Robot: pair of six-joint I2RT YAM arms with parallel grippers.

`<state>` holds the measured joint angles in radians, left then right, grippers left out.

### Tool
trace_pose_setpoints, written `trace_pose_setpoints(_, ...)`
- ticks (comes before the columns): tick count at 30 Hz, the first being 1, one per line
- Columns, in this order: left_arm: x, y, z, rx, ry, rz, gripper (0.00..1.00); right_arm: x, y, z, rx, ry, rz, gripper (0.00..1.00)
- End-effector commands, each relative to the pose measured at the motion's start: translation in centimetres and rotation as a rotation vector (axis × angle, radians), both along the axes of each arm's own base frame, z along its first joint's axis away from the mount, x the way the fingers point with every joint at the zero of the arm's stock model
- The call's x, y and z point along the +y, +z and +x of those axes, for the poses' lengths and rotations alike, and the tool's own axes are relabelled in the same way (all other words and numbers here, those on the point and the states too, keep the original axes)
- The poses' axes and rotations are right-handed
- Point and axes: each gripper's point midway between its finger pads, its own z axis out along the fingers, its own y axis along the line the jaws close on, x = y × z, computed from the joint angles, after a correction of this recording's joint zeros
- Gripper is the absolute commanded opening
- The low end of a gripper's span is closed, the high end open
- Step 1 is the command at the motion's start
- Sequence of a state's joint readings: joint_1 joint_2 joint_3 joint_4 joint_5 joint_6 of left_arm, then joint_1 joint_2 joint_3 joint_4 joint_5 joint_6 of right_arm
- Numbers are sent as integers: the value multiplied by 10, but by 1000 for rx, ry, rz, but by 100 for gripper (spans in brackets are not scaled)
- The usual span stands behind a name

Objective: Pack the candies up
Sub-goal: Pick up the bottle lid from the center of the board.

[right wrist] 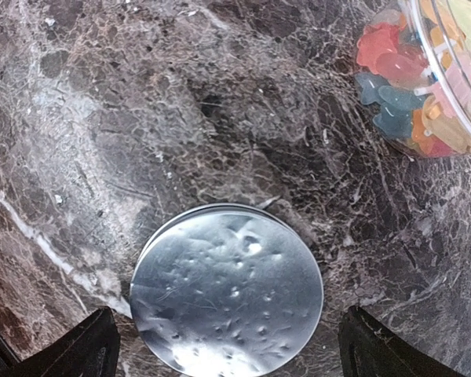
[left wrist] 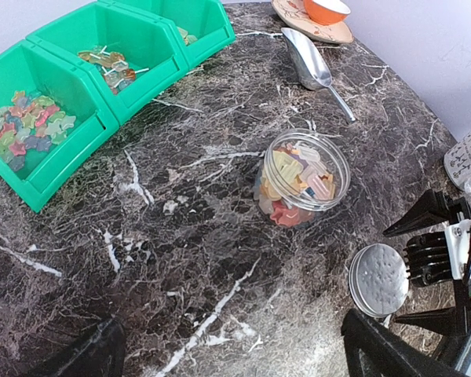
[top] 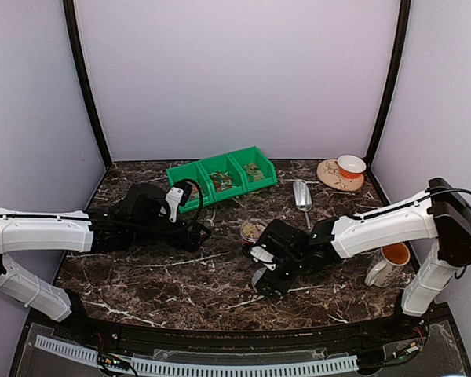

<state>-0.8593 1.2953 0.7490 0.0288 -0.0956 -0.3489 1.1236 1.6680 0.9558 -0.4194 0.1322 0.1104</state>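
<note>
Lid (right wrist: pixel 228 294) is lying beneath the right pincer (right wrist: pixel 229 357), gaping empty like the left pincer (left wrist: pixel 235 357); candies (left wrist: pixel 294 187) are seeming light, slippery, so grip the jar (left wrist: pixel 306 132) by its wall.

1. A dark marble table (top: pixel 161 287) with white veins is carrying everything.
2. A row of three joined green bins (left wrist: pixel 63 161) is sitting at the far side, left of centre.
3. A metal scoop (top: pixel 301 196) is lying flat to the right of the bins, apart from them.
4. A patterned plate (top: pixel 326 174) is resting in the far right corner.
5. A clear round jar (left wrist: pixel 276 149), holding candies (left wrist: pixel 298 177), is standing upright and uncovered near the middle.
6. A round metal lid (right wrist: pixel 228 294) is lying flat near the jar, not touching it.
7. A white mug (top: pixel 386 263) is standing by the right edge.
</note>
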Motion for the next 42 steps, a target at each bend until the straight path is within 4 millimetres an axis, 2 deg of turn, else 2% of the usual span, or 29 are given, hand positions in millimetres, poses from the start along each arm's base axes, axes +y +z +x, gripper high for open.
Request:
trace_pose_setpoints(1,3,-1,2,-4,16,-7,99,4,2,7,1,-28,33,97)
trace_pose_setpoints(10,3,-4,1,2,13,-1,99,9,-3,4,41,-14,64,99)
trace_pose_setpoints(24,4,-12,0,20,16,-1,99,3,-13,11,53,-55,51,100)
trace_pose_setpoints(42,3,-16,0,30,18,-1,99,1,-21,8,77,-52,37,96)
